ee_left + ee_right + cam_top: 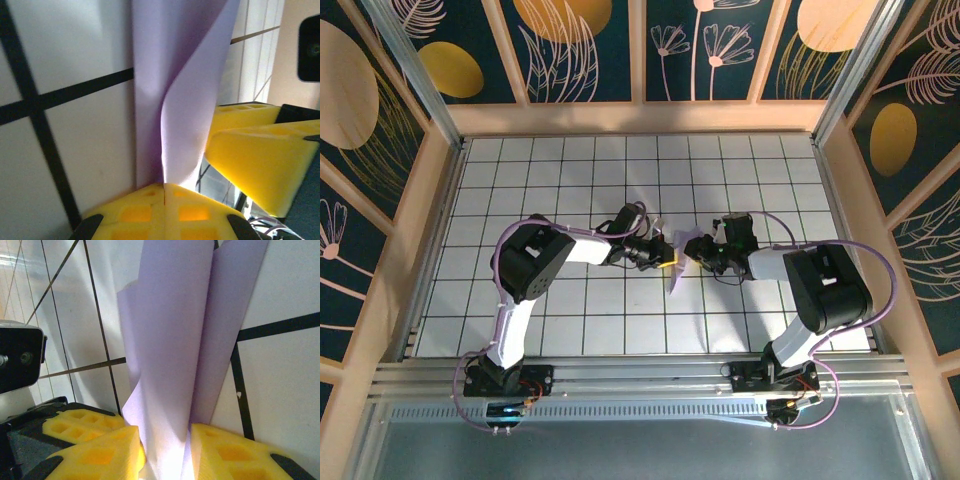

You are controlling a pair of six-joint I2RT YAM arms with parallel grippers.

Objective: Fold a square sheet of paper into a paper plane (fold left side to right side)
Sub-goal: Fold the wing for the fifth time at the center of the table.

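One sheet of paper [180, 90] (pale lavender, plain) is off the flat and stands up between the two grippers over the middle of the table [570, 300], a white surface ruled with a black grid. The left gripper [164, 189] is clamped on the sheet's lower edge: its two yellow fingertips meet with no gap, and the paper rises straight out of the seam between them. Above the pinch the paper bends into a soft curve, with one layer overlapping another.

The right gripper [166, 440] grips the same sheet from the other side. Its two yellow fingers sit slightly apart, with folded layers of paper filling the space between them and touching both. From there the paper fans upward in long folds.

From above, the two grippers are nearly nose to nose, so each crowds the other's side of the sheet. The left arm [530, 260] and the right arm [825, 285] both bend inward from their bases at the near edge. A thin purple cable loops along each arm. Dark blue wall panels [570, 40] with leaf and flower patterns surround the table.
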